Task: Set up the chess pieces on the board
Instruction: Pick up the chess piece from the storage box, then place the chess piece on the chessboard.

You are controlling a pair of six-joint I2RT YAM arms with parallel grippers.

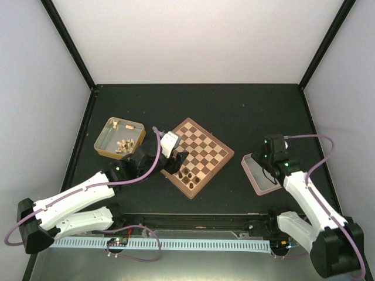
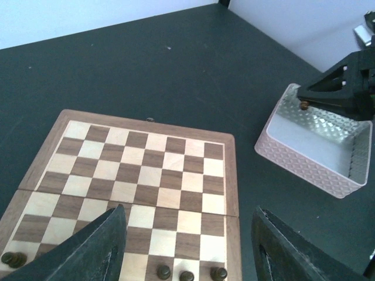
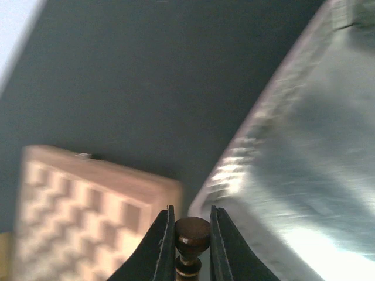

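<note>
Two trays flank the board [image 1: 202, 149] on my feeds. Left of the board, the gold tray [image 1: 107, 136] holds a heap of pale beige pieces [image 1: 124, 144], too small for me to count. At the board's left corner my left gripper [image 2: 188, 211] hangs with its fingers [image 2: 94, 252] partly open and nothing between them, low over the chess pieces [image 2: 186, 275] standing along the board's edge nearest the arms. My worry there is a finger brushing those figures and toppling them, since they are tiny and stand close together. Right of the board, above the pink tray [image 2: 304, 167], my right gripper [image 3: 191, 218] is pinched on one dark piece [image 3: 192, 233], holding it upright by the head only. With so little in the grip it could swivel or drop on the way across, and the right wrist view is too blurred for me to judge the hold. If I carry it over the board while the left gripper sits there, the two could meet. Counts: one board, two trays, two grippers, one piece in hand, and at least six dark figures on the board, perhaps more hidden behind the left fingers.
</note>
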